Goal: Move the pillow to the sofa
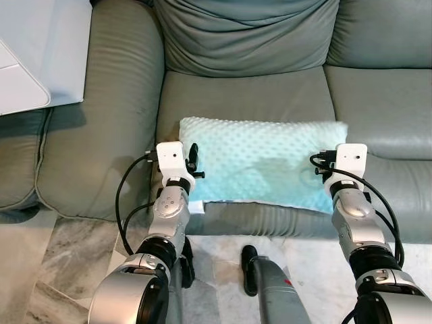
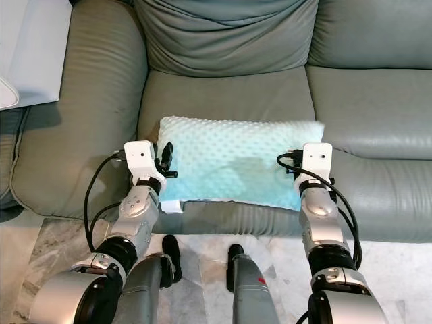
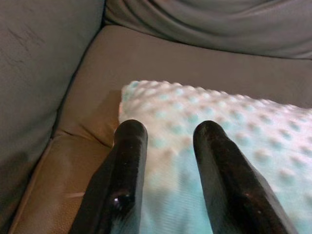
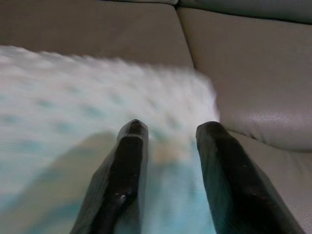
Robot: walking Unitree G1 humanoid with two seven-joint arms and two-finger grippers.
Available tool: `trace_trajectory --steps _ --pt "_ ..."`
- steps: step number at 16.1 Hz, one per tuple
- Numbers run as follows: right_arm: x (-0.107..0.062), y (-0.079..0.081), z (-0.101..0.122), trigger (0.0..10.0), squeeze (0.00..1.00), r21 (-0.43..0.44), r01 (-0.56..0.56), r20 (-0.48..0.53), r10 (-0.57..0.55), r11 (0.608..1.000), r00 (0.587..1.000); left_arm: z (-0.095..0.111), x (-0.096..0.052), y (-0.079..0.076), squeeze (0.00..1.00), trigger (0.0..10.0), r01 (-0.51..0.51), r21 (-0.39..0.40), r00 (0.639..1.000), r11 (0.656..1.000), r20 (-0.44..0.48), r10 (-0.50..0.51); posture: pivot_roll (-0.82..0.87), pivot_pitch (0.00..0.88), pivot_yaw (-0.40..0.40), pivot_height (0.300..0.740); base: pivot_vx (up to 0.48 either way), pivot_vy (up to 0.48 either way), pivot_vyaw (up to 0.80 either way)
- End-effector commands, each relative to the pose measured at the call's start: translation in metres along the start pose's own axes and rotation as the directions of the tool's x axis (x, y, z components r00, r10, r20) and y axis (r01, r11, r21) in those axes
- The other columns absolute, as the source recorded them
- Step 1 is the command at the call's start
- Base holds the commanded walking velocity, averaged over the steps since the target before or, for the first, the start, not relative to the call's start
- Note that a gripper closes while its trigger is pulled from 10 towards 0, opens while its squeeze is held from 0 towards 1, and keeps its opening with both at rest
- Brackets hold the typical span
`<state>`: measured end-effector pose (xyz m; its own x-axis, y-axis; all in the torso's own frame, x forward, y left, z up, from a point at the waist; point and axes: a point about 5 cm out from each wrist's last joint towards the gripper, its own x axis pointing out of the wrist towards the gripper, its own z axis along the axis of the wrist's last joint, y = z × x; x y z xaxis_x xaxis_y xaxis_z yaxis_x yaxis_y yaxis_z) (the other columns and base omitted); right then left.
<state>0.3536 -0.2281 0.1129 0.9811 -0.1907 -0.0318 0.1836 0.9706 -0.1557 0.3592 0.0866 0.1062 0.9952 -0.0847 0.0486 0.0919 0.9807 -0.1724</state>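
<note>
A pale mint dotted pillow point(image 1: 263, 162) lies across the front of the grey sofa's left seat cushion point(image 1: 243, 94), its near edge slightly over the seat's front. My left gripper point(image 1: 193, 162) is at the pillow's left end and my right gripper point(image 1: 322, 166) at its right end. In the left wrist view the two black fingers point(image 3: 130, 146) stand apart, with the pillow point(image 3: 219, 117) showing between and beyond them. The right wrist view is blurred; its fingers point(image 4: 130, 146) are also apart over the pillow point(image 4: 58, 92).
The sofa's wide left armrest point(image 1: 101, 115) and back cushion point(image 1: 250, 34) frame the seat, and a second seat point(image 1: 385, 101) lies to the right. A white object point(image 1: 27, 61) sits at the upper left. Marble floor point(image 1: 54, 270) and my own legs point(image 1: 273, 297) are below.
</note>
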Motion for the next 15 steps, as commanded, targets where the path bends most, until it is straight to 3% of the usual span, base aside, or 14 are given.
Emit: trace_trajectory --steps 1,7,11,15 --pt "-0.006 -0.005 -0.015 10.0 1.00 0.008 0.018 -0.043 -0.018 1.000 0.999 -0.019 -0.011 0.006 1.00 10.0 -0.034 -0.003 0.997 0.999 -0.062 0.034 -0.07 0.501 0.079 0.740 0.000 0.000 0.00" --pt "-0.006 -0.004 -0.017 10.0 1.00 0.010 0.025 -0.047 -0.025 1.000 0.999 -0.025 -0.017 0.010 1.00 10.0 -0.032 0.018 0.997 0.999 -0.073 0.034 -0.07 0.507 0.081 0.740 0.000 0.000 0.00" --pt "-0.013 -0.004 -0.021 10.0 1.00 -0.007 0.039 -0.054 -0.039 0.999 0.998 -0.025 -0.023 0.029 1.00 10.0 -0.040 0.031 0.998 0.999 -0.040 0.041 -0.06 0.511 0.076 0.740 0.000 0.000 0.00" --pt "-0.022 -0.001 0.000 10.0 1.00 -0.009 0.032 0.065 -0.031 0.999 0.997 -0.020 -0.030 0.043 1.00 10.0 -0.029 0.057 1.000 0.998 0.007 0.029 -0.06 0.505 0.074 0.740 0.000 0.000 0.00"
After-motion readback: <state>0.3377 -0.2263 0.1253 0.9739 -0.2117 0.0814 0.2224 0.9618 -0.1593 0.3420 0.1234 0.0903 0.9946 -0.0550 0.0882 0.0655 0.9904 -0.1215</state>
